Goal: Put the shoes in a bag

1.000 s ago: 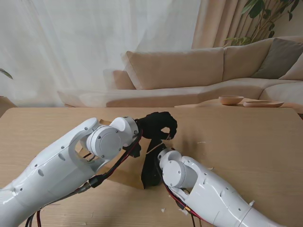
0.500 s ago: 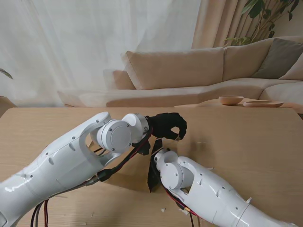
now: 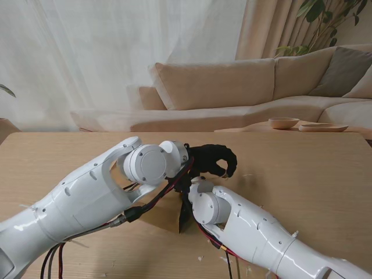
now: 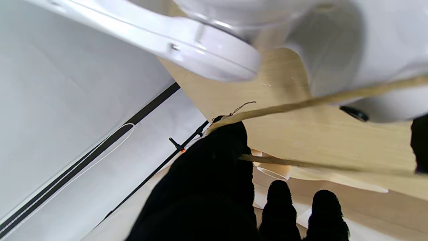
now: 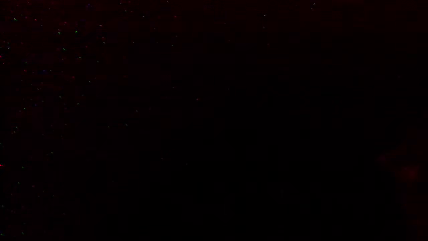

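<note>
A brown paper bag [image 3: 165, 216] stands on the wooden table [image 3: 314, 174] between my two arms, its dark opening turned towards the right arm. My black-gloved left hand [image 3: 214, 161] hovers just beyond the bag, curled shut on the bag's twine handle [image 4: 301, 103]. The left wrist view shows that cord running taut from the left hand [image 4: 214, 187] over the wooden table top. My right forearm [image 3: 232, 215] ends at the bag's mouth, and its hand is hidden. The right wrist view is fully black. No shoe can be made out.
Small pale scraps [image 3: 248, 175] lie on the table to the right of the hands. Beyond the table's far edge stand a beige sofa [image 3: 232, 87] and a low table with wooden bowls [image 3: 283, 122].
My left hand has moved to the right with the handle in it. The right arm has pushed farther in towards the bag, and more of the bag's tan side now shows.
</note>
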Robot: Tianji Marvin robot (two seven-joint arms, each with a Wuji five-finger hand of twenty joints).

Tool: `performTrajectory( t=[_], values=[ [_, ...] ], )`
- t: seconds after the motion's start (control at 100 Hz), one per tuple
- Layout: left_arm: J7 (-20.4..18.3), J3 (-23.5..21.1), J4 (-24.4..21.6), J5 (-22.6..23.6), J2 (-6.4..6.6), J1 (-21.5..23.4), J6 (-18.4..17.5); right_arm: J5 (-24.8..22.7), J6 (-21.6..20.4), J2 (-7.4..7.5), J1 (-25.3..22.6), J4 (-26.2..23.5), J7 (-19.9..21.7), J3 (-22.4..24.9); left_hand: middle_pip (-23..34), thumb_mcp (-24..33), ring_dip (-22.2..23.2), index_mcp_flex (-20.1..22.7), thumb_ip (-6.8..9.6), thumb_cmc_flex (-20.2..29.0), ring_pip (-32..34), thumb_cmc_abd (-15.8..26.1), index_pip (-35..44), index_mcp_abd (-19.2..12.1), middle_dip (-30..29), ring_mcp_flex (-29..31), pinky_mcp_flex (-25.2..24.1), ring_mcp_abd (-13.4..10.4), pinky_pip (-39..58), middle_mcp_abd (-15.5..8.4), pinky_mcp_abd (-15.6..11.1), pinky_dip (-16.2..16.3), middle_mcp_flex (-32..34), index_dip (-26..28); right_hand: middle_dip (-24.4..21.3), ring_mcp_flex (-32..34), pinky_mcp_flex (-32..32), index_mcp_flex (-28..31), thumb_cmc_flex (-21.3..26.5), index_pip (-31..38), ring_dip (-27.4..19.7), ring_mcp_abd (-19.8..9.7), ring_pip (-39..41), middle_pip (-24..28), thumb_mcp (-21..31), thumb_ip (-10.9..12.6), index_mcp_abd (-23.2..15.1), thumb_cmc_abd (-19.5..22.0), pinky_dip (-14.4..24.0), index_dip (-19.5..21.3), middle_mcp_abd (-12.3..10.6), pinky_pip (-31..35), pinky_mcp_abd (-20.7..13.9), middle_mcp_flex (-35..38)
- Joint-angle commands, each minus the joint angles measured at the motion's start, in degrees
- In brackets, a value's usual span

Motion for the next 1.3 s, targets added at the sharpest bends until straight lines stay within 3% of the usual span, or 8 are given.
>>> performTrajectory(
  t=[0.0,0.21,0.58,0.8,0.95,1.02,1.12,1.29],
  values=[
    [-1.9,-1.3,-2.4,-1.1,-0.18,0.6,0.2,0.7,0.0,-1.63,0.8,-0.6,0.2,0.5,-0.5,-2.4,1.0,2.8,0.36,1.5,0.6,3.6,4.5,0.4,-0.1,-0.8,-0.7,-0.3,1.3,0.2,-0.3,1.0,-0.3,3.5,4.8,2.6,4.3,0.1,1.4,5.7,1.8,-0.4,3.9,11.1,4.2,3.7,-10.1,12.3,3.3,1.7,-1.8,20.3,-5.3,5.8],
    [-2.2,-4.1,-4.3,1.8,0.95,2.3,-1.9,2.5,-0.2,-1.65,0.6,0.0,0.6,1.5,-0.6,-2.4,0.9,3.7,0.12,1.5,0.8,2.9,4.4,0.1,-0.2,0.1,-0.8,0.2,1.7,0.5,0.3,1.6,0.8,3.5,4.7,2.3,3.9,-0.1,1.4,5.8,1.6,-0.2,3.3,11.0,4.1,3.6,-10.0,12.3,3.0,1.1,-1.8,19.7,-4.8,5.6],
    [-2.3,-2.8,-3.7,2.0,0.79,1.5,-1.0,3.3,-0.3,-3.18,1.8,2.0,-0.5,0.0,-0.8,-2.8,0.9,3.8,0.11,1.5,0.7,3.3,3.3,-1.0,-0.3,0.0,-0.9,0.2,1.7,0.5,0.2,2.0,0.5,2.8,4.4,2.2,3.9,-0.8,0.8,5.3,1.5,-0.1,3.1,10.5,4.4,3.7,-9.8,11.5,2.8,-1.1,-1.8,19.7,-4.4,5.7],
    [-2.3,-2.9,-3.4,1.8,0.77,1.7,-0.4,2.5,0.2,-3.49,2.8,3.7,-0.4,-1.0,-0.7,-2.6,0.9,4.0,0.23,1.5,0.8,3.3,2.8,-0.7,-0.2,-0.1,-0.8,0.2,1.5,0.7,0.1,2.0,0.4,2.2,-0.2,2.1,3.3,-8.2,-5.0,2.6,-0.8,0.6,-1.6,5.4,9.3,3.0,-8.3,6.6,1.8,-12.1,-2.1,17.4,-3.0,6.3],
    [-2.3,-3.4,-3.4,2.3,0.96,2.1,-0.5,2.1,0.1,-3.35,3.2,4.2,0.4,-1.5,-0.8,-2.2,0.9,4.4,0.12,1.5,0.7,3.1,2.3,-0.5,-0.2,-0.2,-0.8,0.1,1.6,0.8,0.0,2.2,0.3,1.2,-3.5,1.9,2.3,-11.1,-12.0,-4.8,-2.7,0.8,-5.4,2.9,14.2,3.4,-2.7,4.5,0.8,-11.5,-2.3,13.4,-1.8,6.7],
    [-2.5,-3.5,-3.4,2.5,1.06,2.1,-0.5,2.1,0.1,-3.41,3.4,4.4,0.4,-1.6,-0.8,-2.0,0.9,4.3,0.08,1.5,0.7,3.1,2.6,-0.4,-0.2,-0.2,-0.9,0.1,1.6,0.8,0.0,2.2,0.2,1.2,-3.7,2.2,2.3,-9.5,-12.2,-4.1,-3.0,1.0,-5.9,3.0,14.8,2.7,-2.1,3.4,0.8,-9.7,-2.1,13.4,-1.8,7.6],
    [-2.4,-3.6,-3.5,2.2,0.99,2.3,-0.4,2.3,0.2,-3.90,3.5,5.0,-0.3,-1.7,-0.7,-2.0,0.9,4.3,0.03,1.5,0.8,3.1,3.0,-0.3,-0.2,-0.2,-0.9,0.1,1.6,0.8,0.0,2.2,0.4,1.6,-2.1,4.0,3.3,0.1,-5.4,9.2,-2.1,1.4,-4.1,5.7,14.2,1.8,-5.4,2.9,1.3,-9.6,-1.7,13.9,-1.6,11.1],
    [-1.7,-2.7,-3.2,0.7,0.32,1.6,0.0,3.8,-0.6,-5.07,3.8,6.4,-1.7,-1.7,-0.8,-2.5,0.9,4.1,-0.07,1.5,0.7,3.4,3.1,-0.7,-0.3,-0.1,-0.9,0.1,1.6,0.7,0.1,2.3,0.5,1.8,-1.1,4.8,3.6,2.7,-6.4,9.7,-1.4,1.7,-2.7,7.2,13.9,1.5,-5.4,3.0,1.7,-8.7,-1.1,14.8,-1.6,12.9]
  ],
)
